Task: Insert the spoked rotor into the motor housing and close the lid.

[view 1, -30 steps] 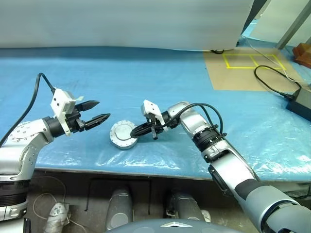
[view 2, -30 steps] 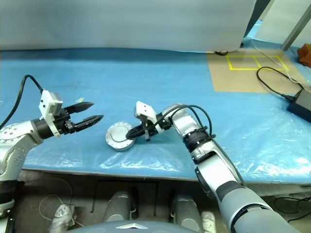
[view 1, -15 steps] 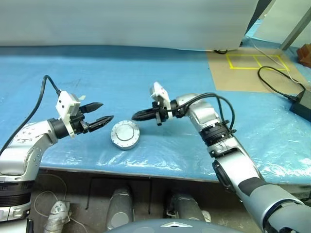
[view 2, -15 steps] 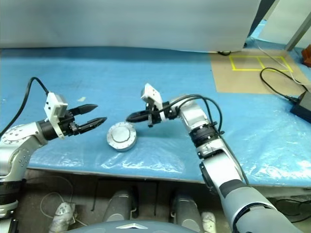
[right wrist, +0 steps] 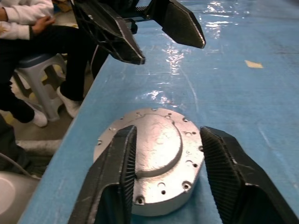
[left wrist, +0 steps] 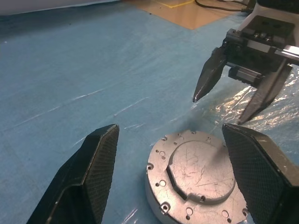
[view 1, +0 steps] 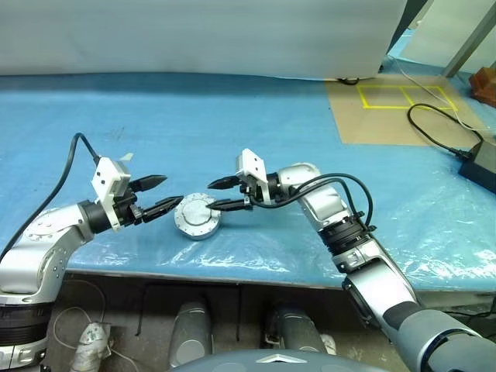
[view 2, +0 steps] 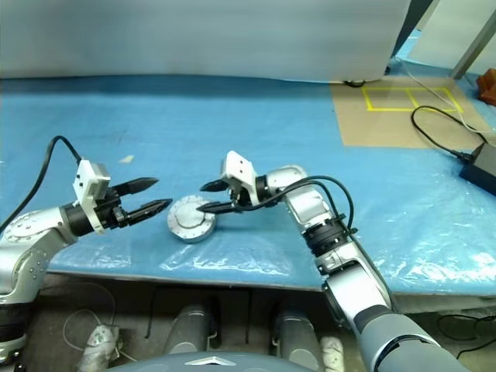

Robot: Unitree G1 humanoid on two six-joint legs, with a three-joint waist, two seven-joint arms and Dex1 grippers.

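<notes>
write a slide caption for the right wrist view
Right gripper open over the closed motor housing, left gripper open opposite.

The lid (view 1: 198,216) lies between left pincer (view 1: 159,195) and right pincer (view 1: 219,194).

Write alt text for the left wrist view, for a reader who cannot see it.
A closed round silver motor housing lies on a blue plastic-covered table, framed between the left gripper's two open black fingers. Beyond it, the right gripper hangs open, its tips just above the housing's far edge.

Closed motor housing (left wrist: 196,181) on blue table cover (left wrist: 70,70), between spread left end effector (left wrist: 180,179) fingers.
</notes>
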